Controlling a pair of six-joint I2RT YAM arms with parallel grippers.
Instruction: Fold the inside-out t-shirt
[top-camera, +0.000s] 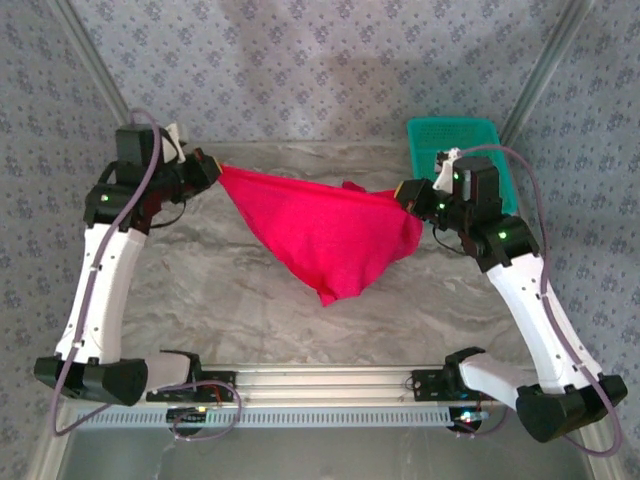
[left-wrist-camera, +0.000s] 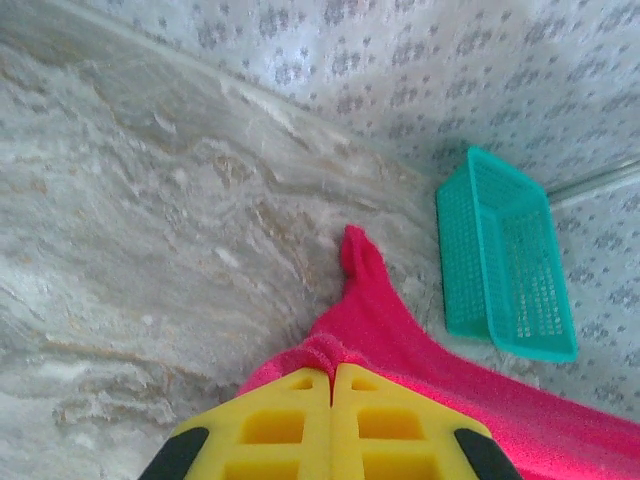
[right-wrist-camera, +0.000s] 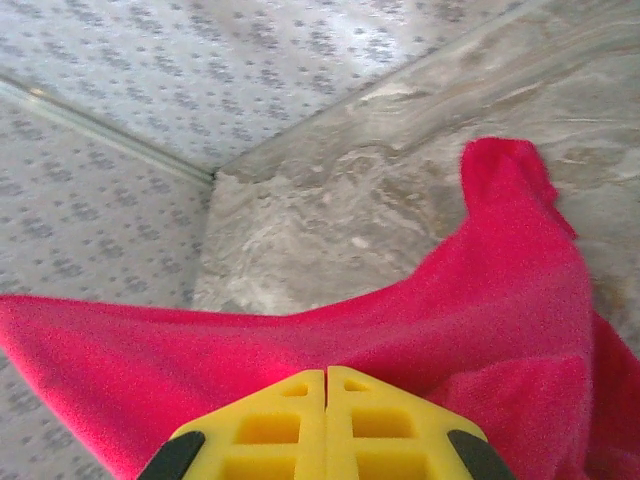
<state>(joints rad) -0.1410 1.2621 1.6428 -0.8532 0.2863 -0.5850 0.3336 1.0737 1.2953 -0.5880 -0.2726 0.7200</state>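
Note:
The inside-out t-shirt (top-camera: 325, 232) is bright red cloth, stretched in the air between both arms and sagging to a point toward the near side. My left gripper (top-camera: 213, 167) is shut on its left corner at the back left. In the left wrist view the yellow jaws of the left gripper (left-wrist-camera: 331, 372) press together with a bunched fold of the t-shirt (left-wrist-camera: 400, 335) between them. My right gripper (top-camera: 405, 193) is shut on the right corner. The right wrist view has the right gripper (right-wrist-camera: 326, 374) pinching the t-shirt (right-wrist-camera: 480, 310), which spreads out beyond the tips.
A teal mesh basket (top-camera: 462, 150) stands at the back right, just behind the right wrist, and shows as the basket (left-wrist-camera: 505, 260) in the left wrist view. The marbled tabletop (top-camera: 210, 290) lies under the cloth. Patterned walls close in the back and sides.

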